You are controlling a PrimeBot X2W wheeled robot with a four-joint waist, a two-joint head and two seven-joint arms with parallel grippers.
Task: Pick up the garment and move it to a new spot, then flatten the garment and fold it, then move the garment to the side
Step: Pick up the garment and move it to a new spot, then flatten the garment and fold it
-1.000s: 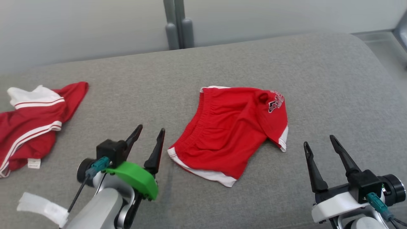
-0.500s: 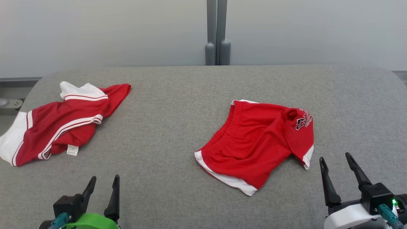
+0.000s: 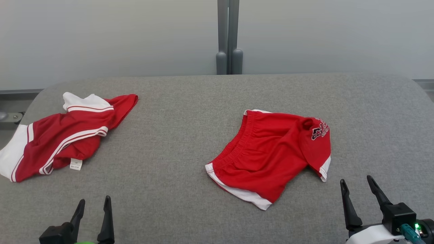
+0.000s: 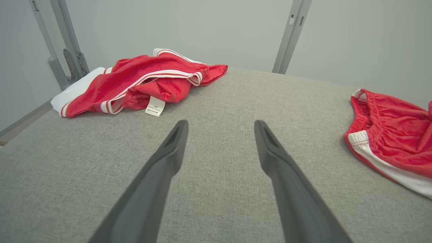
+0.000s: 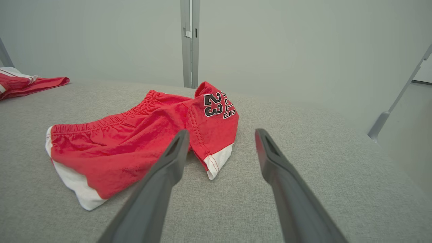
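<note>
A red garment (image 3: 271, 156), a pair of shorts with white hems and a black number print, lies rumpled on the grey padded table (image 3: 176, 112), right of centre. It also shows in the right wrist view (image 5: 128, 148) and at the right edge of the left wrist view (image 4: 391, 135). My right gripper (image 3: 355, 179) is open just off its right hem, with nothing between the fingers (image 5: 222, 130). My left gripper (image 3: 94, 199) is open at the lower left over bare fabric (image 4: 221, 122), well clear of the shorts.
A second red garment with white stripes and a white tag (image 3: 61, 139) lies crumpled at the table's left end (image 4: 141, 81). A grey post (image 3: 228, 37) stands behind the table against a pale wall. Bare table surface lies between the two garments.
The head view has swung, so the whole scene has shifted. My left gripper has drawn back from the shorts' left edge to the lower left. The garments lie as before.
</note>
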